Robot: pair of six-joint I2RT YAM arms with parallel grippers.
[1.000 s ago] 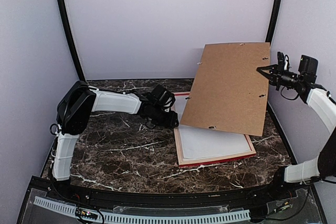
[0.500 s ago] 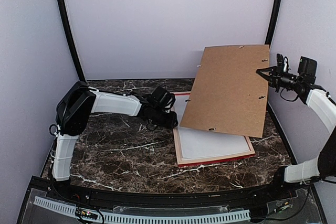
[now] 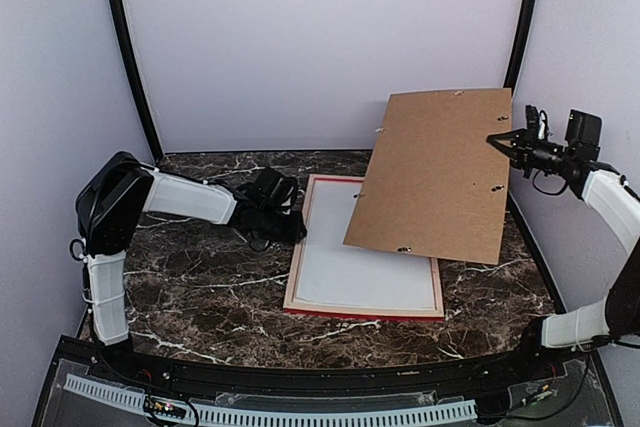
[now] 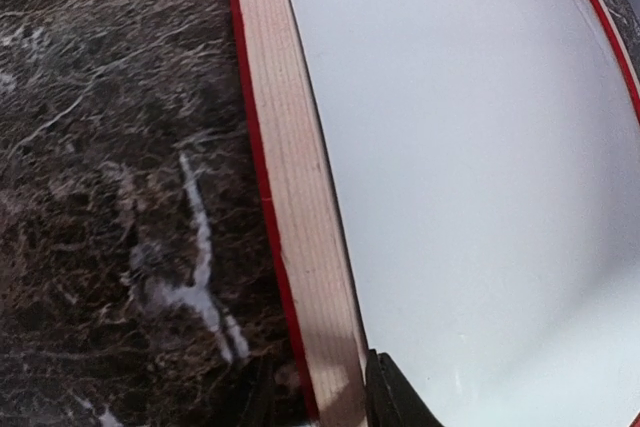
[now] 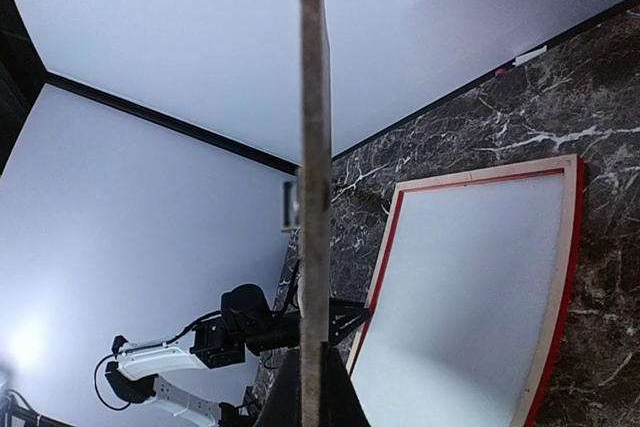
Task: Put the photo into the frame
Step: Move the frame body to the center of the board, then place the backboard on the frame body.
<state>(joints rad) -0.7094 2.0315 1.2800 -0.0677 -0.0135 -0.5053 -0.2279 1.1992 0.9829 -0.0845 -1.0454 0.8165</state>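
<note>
Dark marble table [image 3: 200,287] in a white-walled booth. Left gripper [image 3: 290,230] straddles the left rail of the frame [image 4: 295,197], lying back-up mid-table; grip unclear. Right gripper [image 3: 497,139], clamped shut, holds a brown backing board [image 3: 435,172] tilted above it.

The frame [image 4: 300,217] lies flat on the table [image 4: 100,197], pale-wood back up, red outer edge showing, a white sheet [image 4: 470,147] inside

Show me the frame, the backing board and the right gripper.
frame [image 4: 305,207]: left wrist view, pale wooden rail.
backing board [image 3: 435,172]: top external view, its middle.
right gripper [image 3: 496,138]: top external view, between its fingertips.
</note>
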